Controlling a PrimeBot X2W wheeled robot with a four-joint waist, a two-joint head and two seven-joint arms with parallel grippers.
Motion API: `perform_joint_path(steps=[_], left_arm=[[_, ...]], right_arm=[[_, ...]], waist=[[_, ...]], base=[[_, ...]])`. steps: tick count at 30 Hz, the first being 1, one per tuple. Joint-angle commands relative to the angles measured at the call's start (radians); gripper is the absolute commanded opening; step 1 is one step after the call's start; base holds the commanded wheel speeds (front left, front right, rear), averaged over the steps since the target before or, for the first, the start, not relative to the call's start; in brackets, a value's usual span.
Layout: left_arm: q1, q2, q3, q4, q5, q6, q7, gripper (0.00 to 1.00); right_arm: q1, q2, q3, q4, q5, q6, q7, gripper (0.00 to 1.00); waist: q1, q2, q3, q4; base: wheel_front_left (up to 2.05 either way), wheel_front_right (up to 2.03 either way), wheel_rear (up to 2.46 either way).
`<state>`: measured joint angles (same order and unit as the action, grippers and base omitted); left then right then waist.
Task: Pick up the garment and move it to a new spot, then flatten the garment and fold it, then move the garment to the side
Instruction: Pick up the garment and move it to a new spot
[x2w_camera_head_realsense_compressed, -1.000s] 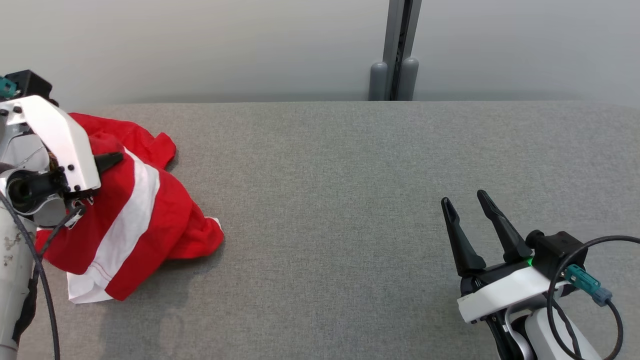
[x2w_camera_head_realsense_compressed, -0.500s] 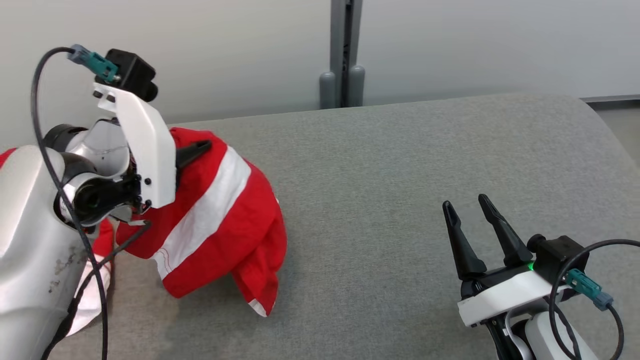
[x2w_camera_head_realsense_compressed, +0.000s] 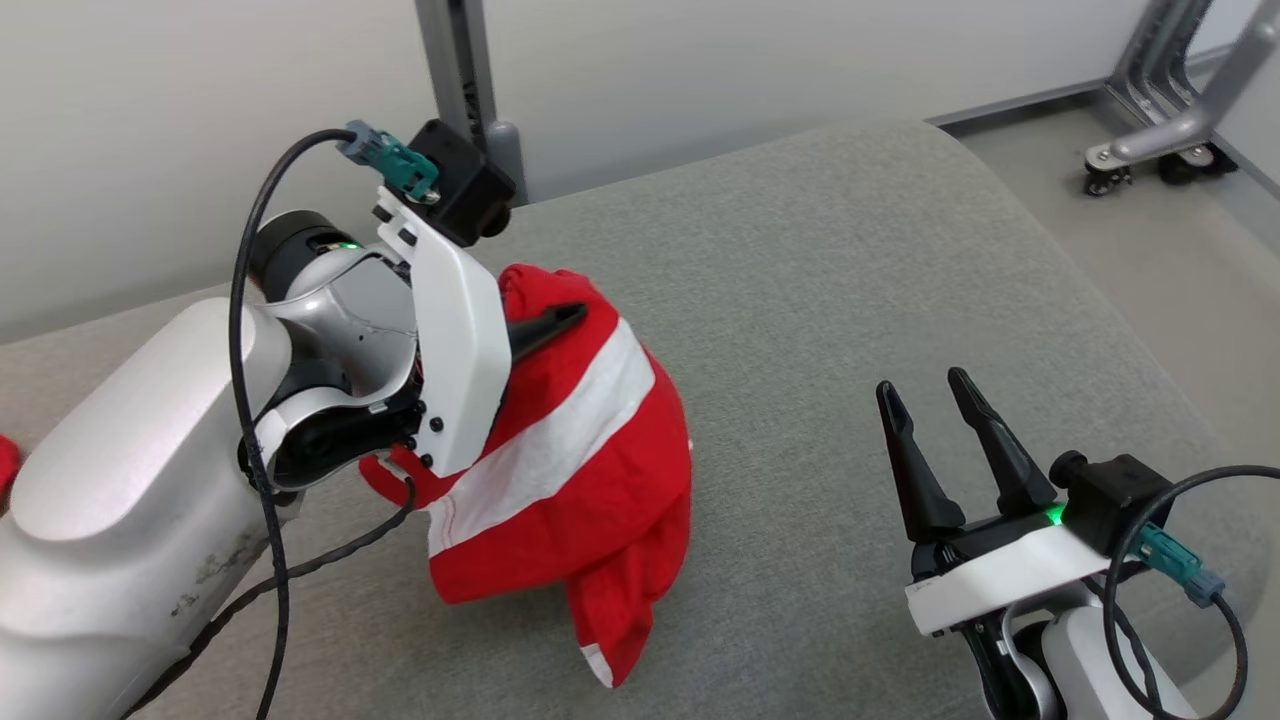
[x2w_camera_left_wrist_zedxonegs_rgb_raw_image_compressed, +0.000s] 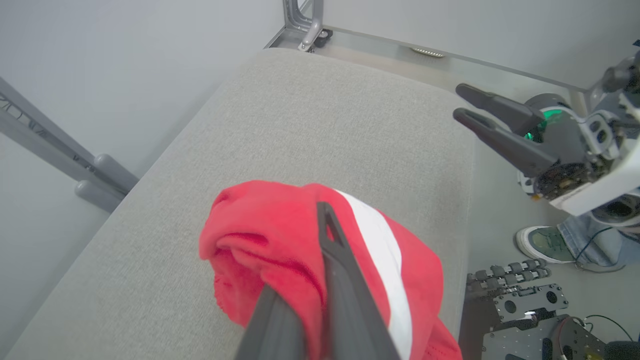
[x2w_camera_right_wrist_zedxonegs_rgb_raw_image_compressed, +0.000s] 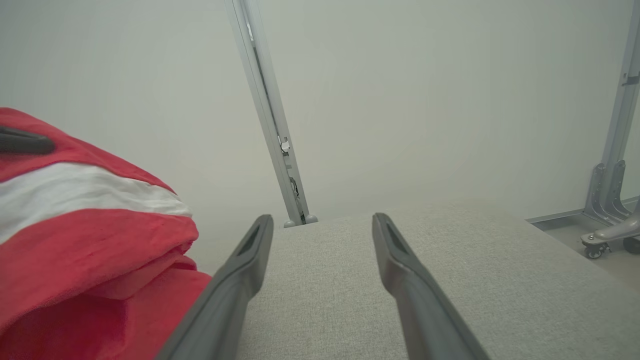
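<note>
Nearest, low on the right: right tool (x2w_camera_head_realsense_compressed: 921, 383), released, both dark fingers spread wide with nothing between them, at the near side of the table (x2w_camera_head_realsense_compressed: 820, 260). To the left, a little farther in: left tool (x2w_camera_head_realsense_compressed: 570, 318), clenched on the garment (x2w_camera_head_realsense_compressed: 590, 450), a red cloth with a broad white stripe. Bunched and draped off the closed fingers, hanging over the left-middle of the table, lowest fold down near the table top; touching or not, cannot tell. Beneath and beyond: grey woven covering, smooth, rounded at the right-hand end. Past the far edge: plain pale wall (x2w_camera_head_realsense_compressed: 200, 120) with a grey upright post (x2w_camera_head_realsense_compressed: 455, 70). Off the right end: pale floor (x2w_camera_head_realsense_compressed: 1180, 260) and a metal frame on casters (x2w_camera_head_realsense_compressed: 1150, 145). In the left wrist view, beside the table's end: a person's shoe (x2w_camera_left_wrist_zedxonegs_rgb_raw_image_compressed: 542, 243) on the floor.
</note>
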<state>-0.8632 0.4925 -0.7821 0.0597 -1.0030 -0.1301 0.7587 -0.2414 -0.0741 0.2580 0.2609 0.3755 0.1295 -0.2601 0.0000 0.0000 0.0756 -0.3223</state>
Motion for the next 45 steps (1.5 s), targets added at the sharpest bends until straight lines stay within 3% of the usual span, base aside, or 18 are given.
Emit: perform_joint_path(steps=[1, 9, 11, 13, 14, 16, 27, 37, 45], left_arm=[[-0.027, 0.012, -0.027, -0.003, -0.023, -0.001, -0.030, 0.00], [-0.076, 0.079, -0.194, 0.082, -0.050, -0.001, -0.135, 0.00], [-0.084, 0.091, -0.236, 0.120, -0.054, -0.001, -0.169, 0.12], [-0.098, 0.100, -0.279, 0.159, -0.050, -0.001, -0.201, 0.32], [-0.101, 0.101, -0.297, 0.182, -0.053, -0.001, -0.215, 0.47], [-0.108, 0.100, -0.332, 0.222, -0.067, -0.001, -0.239, 1.00], [-0.157, 0.088, -0.432, 0.326, -0.157, -0.001, -0.374, 1.00], [-0.154, 0.143, -0.415, 0.348, -0.155, 0.003, -0.584, 1.00], [-0.031, 0.185, -0.355, 0.326, -0.138, 0.124, -0.814, 1.00]], right_arm=[[-0.012, 0.000, -0.006, -0.008, 0.005, 0.002, -0.003, 1.00], [-0.014, 0.010, -0.015, -0.019, 0.002, 0.002, -0.003, 1.00], [-0.014, 0.012, -0.015, -0.019, -0.001, 0.002, -0.003, 1.00], [-0.020, 0.013, -0.014, -0.017, -0.005, 0.002, -0.003, 1.00], [-0.022, 0.013, -0.014, -0.016, -0.006, 0.002, -0.003, 1.00], [-0.024, 0.012, -0.013, -0.014, -0.009, 0.002, -0.003, 1.00], [-0.023, 0.002, -0.011, -0.001, -0.010, 0.002, -0.003, 1.00], [0.005, -0.016, -0.018, 0.006, -0.007, 0.002, -0.003, 1.00], [0.038, -0.044, -0.024, 0.010, -0.005, 0.002, -0.003, 1.00]], waist=[[0.0000, 0.0000, 0.039, -0.053], [0.0000, 0.0000, 0.082, -0.069], [0.0000, 0.0000, 0.088, -0.060], [0.0000, 0.0000, 0.091, -0.048], [0.0000, 0.0000, 0.092, -0.041], [0.0000, 0.0000, 0.093, -0.029], [0.0000, 0.0000, 0.069, 0.054], [0.0000, 0.0000, 0.027, 0.146], [0.0000, 0.0000, -0.023, 0.206]], base=[[0.00, 0.00, 0.00], [0.00, 0.00, 0.00], [0.00, 0.00, 0.00], [0.00, 0.00, 0.00], [0.00, 0.00, 0.00], [0.00, 0.00, 0.00], [0.00, 0.00, 0.00], [0.00, 0.00, 0.00], [0.00, 0.00, 0.00]])
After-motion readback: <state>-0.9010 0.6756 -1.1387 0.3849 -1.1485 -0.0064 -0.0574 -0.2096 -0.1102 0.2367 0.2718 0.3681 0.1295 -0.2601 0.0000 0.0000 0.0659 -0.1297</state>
